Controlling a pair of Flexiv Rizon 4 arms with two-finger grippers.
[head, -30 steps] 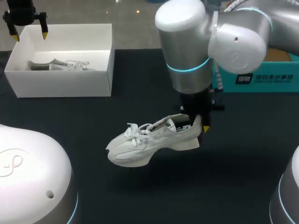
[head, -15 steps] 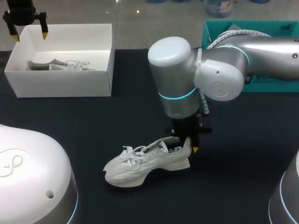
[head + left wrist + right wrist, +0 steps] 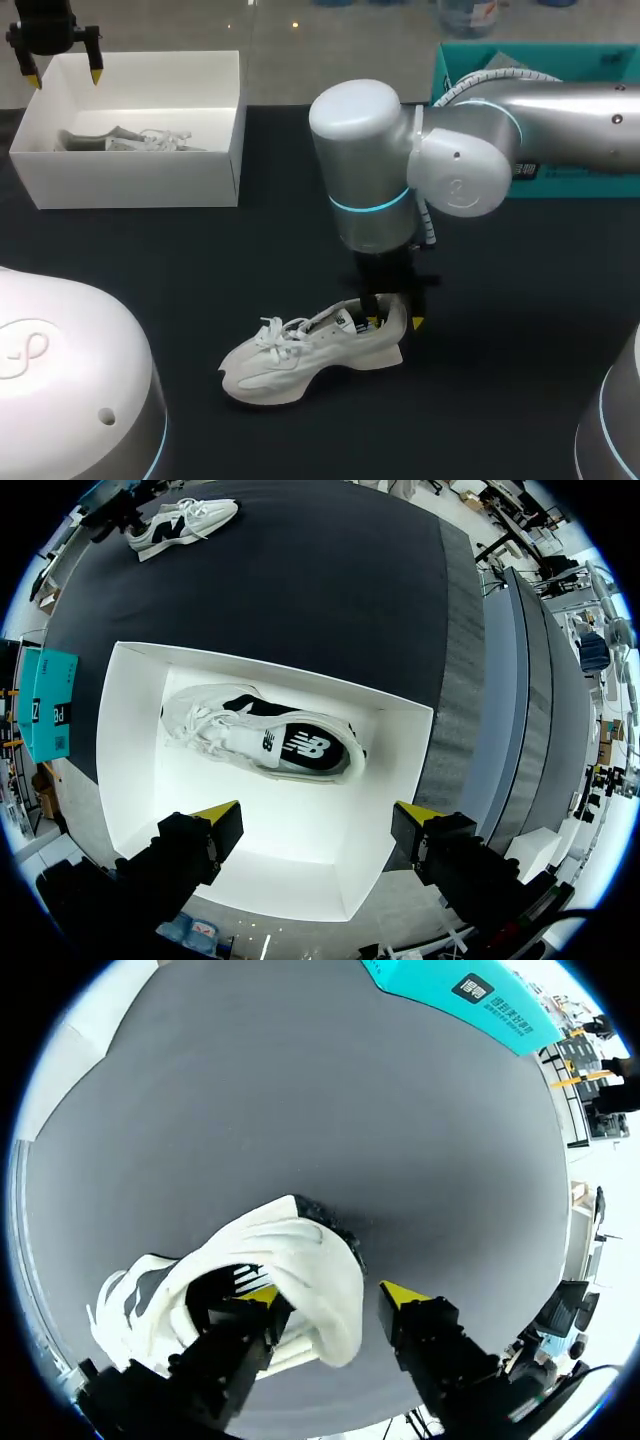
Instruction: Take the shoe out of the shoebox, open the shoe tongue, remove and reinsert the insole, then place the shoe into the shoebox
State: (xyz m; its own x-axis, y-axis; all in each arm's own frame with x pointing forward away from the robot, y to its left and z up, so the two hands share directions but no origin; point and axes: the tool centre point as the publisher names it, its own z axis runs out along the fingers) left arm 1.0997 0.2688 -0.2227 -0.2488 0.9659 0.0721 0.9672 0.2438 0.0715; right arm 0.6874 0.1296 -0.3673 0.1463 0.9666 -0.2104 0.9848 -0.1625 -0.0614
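**White shoe out on the table**

The white shoe (image 3: 310,350) (image 3: 300,1250) (image 3: 185,522) stood on its sole on the black table (image 3: 150,260), well away from the shoebox (image 3: 130,180) (image 3: 130,740). Its toe pointed to the robot's left. The right gripper (image 3: 394,322) (image 3: 331,1295) was at the heel. One finger was inside the shoe and the other was just behind the heel, with a small gap. The jaws were apart and did not squeeze the shoe. The white shoebox sat at the far left of the table. A second shoe (image 3: 130,138) (image 3: 260,735) stood on its sole in it. The left gripper (image 3: 63,77) (image 3: 320,815) hung over the box, jaws wide apart and holding nothing. A teal box (image 3: 590,175) (image 3: 450,990) sat at the far right.
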